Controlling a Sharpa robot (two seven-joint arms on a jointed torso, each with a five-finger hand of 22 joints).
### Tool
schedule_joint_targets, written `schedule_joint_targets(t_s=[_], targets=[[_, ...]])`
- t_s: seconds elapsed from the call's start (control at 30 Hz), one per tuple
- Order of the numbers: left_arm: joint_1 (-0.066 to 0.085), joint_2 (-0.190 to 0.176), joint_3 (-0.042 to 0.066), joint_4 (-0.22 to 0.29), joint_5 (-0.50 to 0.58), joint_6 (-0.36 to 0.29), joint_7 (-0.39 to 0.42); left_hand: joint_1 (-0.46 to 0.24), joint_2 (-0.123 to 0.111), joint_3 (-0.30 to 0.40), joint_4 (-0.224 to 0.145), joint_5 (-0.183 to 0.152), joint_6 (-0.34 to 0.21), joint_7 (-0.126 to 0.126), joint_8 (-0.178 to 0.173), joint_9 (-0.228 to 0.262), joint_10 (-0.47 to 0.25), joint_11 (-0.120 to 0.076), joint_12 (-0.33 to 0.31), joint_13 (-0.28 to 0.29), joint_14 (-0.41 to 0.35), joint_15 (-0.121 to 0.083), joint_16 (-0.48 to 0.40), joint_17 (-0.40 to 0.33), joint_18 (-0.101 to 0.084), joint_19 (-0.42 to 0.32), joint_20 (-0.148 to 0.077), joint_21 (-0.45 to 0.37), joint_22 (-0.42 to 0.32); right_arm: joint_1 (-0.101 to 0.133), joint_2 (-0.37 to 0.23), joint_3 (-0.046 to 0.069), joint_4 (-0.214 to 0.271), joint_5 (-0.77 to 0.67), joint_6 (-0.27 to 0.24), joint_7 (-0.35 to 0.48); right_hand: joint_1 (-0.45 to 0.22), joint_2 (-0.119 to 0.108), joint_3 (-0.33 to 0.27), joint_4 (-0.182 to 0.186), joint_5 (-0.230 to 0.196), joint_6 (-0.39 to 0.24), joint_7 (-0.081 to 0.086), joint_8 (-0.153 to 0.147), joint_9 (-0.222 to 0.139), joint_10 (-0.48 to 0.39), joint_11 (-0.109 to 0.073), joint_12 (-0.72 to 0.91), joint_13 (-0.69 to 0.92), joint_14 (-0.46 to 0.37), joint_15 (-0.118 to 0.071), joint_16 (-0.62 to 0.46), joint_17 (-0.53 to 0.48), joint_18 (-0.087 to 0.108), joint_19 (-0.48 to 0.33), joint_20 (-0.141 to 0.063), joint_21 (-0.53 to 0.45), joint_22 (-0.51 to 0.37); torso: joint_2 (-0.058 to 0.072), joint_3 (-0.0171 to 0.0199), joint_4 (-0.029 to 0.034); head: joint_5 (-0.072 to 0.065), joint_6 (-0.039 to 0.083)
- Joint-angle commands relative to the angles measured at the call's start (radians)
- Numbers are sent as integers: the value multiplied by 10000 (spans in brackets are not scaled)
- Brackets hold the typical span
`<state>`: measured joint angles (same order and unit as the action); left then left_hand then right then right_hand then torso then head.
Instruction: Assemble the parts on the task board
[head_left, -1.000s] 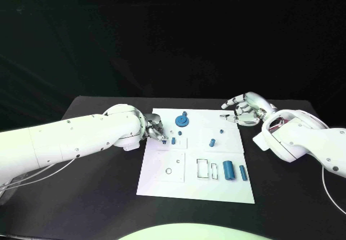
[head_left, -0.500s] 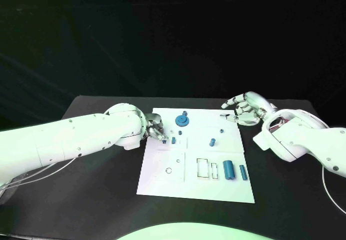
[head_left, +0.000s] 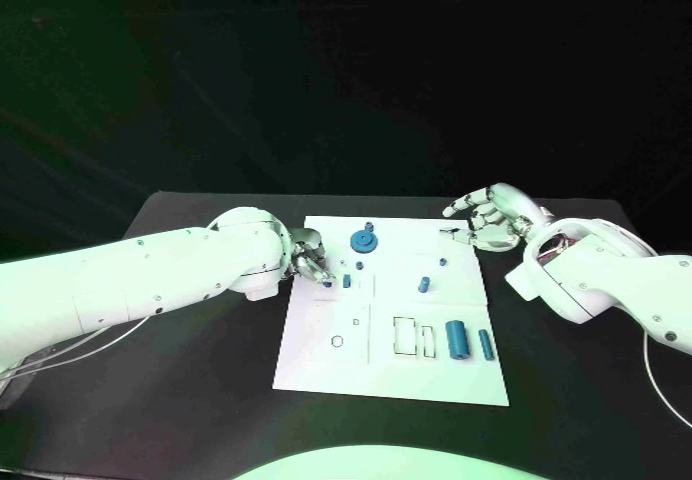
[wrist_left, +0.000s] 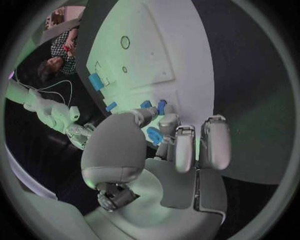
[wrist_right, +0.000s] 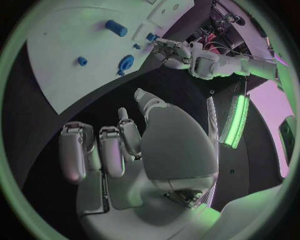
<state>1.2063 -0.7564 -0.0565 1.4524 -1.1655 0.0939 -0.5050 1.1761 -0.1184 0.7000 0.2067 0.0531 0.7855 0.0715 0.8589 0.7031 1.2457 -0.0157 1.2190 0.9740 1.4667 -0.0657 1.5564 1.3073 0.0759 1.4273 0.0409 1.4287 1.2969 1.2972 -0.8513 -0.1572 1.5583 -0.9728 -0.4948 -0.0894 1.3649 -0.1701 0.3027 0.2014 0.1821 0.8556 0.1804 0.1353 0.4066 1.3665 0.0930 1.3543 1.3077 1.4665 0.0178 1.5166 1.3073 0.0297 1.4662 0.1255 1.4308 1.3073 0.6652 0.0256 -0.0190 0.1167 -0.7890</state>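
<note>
The white task board (head_left: 325, 362) lies in the middle of the black table. On it are a blue gear (head_left: 364, 240), two short blue pegs (head_left: 346, 282) by its left edge, another peg (head_left: 424, 284), a thick blue cylinder (head_left: 456, 340) and a slim bar (head_left: 488, 346). My left hand (head_left: 307, 255) is at the board's left edge, its fingertips (wrist_left: 169, 120) down at the two short pegs (wrist_left: 161, 106). Whether they grip one is hidden. My right hand (head_left: 490, 220) hovers off the board's far right corner, fingers apart and holding nothing.
The board has outlined slots (head_left: 405, 337) and a round hole (head_left: 336, 341) in its near half. Bare black table (head_left: 188, 400) runs along both sides of the board. The right wrist view shows the left hand (wrist_right: 174, 50) beyond the gear (wrist_right: 126, 64).
</note>
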Motion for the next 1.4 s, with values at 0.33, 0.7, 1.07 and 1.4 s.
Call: schedule_joint_targets(t_s=[0.33,0.7,1.07,1.4], targets=[[-12,4,-1,12,-51,311,-17,-17,58,1506,-1435,69,108,-146,37,424,87,7,38,-3,968,-66,-4,2396,-162,77,-13,36,11,-12,-1,0,3,-39,88,118,-57,-19,66,-7,39,48,-25,47,-16,0,-7,-1,530,738,-3,-60,1416,68,156,-20,-26,1843,3,-6,-1,14,-18],[-15,96,-3,-80,-27,316,-16,-42,52,1532,-1443,66,116,-147,39,421,101,6,44,6,967,-67,-7,2391,-161,76,-15,34,7,-14,3,0,7,-39,79,120,-57,-19,66,-7,39,48,-25,47,-16,0,-7,-1,530,738,-3,-60,1416,68,156,-20,-26,1843,5,1,-9,9,-31],[-22,255,-74,-176,67,531,-32,-102,43,1549,-1434,63,138,-148,46,419,154,5,87,77,969,-67,-2,2398,-163,82,-17,39,18,-14,16,0,17,-30,78,126,-62,-24,84,1,44,53,-27,59,-18,-9,-9,-11,518,738,-6,-61,1414,72,147,-22,-45,1834,11,3,-7,-36,-63],[-26,276,-99,-198,111,713,-40,-163,-13,1604,-1499,87,184,-171,61,414,254,-13,167,200,973,-78,6,2411,-166,89,-23,45,31,-14,-4,0,22,-24,80,125,-62,-24,84,1,44,53,-27,59,-18,-9,-9,-11,518,738,-6,-61,1414,72,147,-22,-45,1834,4,-2,-1,-61,-92]])
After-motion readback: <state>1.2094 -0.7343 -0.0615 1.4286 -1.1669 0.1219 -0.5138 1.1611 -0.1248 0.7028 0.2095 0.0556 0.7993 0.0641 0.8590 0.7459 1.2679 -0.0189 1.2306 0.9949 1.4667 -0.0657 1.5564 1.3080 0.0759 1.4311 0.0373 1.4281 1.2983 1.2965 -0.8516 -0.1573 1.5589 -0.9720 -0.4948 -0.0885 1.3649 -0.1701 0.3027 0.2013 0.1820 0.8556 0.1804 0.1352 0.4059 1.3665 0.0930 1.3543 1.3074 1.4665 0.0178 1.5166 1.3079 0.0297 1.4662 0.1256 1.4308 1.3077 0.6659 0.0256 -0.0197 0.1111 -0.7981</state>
